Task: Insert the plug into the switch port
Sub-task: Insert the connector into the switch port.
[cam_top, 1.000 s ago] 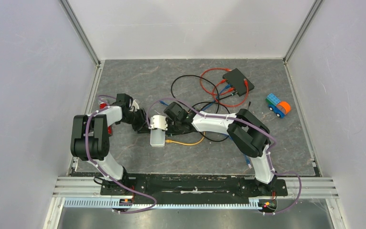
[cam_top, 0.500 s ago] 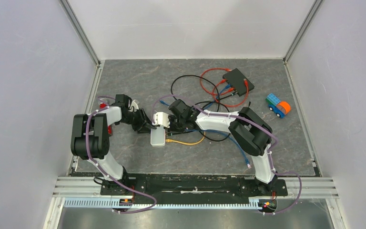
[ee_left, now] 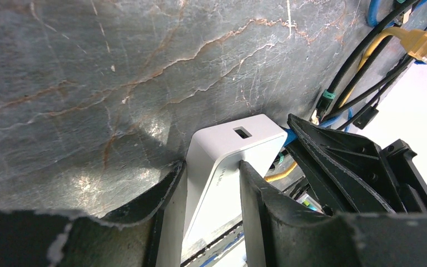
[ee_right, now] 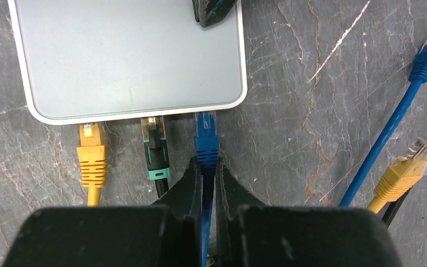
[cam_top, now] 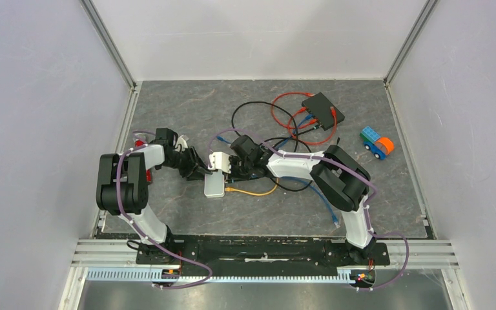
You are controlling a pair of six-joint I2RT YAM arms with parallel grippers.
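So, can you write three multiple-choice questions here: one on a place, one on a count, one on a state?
1. Where is the toy truck? A) far right, beside the black box B) between the arms C) at the near edge
2. How many plugs sit at the white switch edge? A) one B) three C) five
3. The right gripper is: A) wide open B) out of view C) shut on the blue cable
Answers: A, it stands right of the black box; B, yellow plug, green plug, blue plug; C, it pinches the cable.
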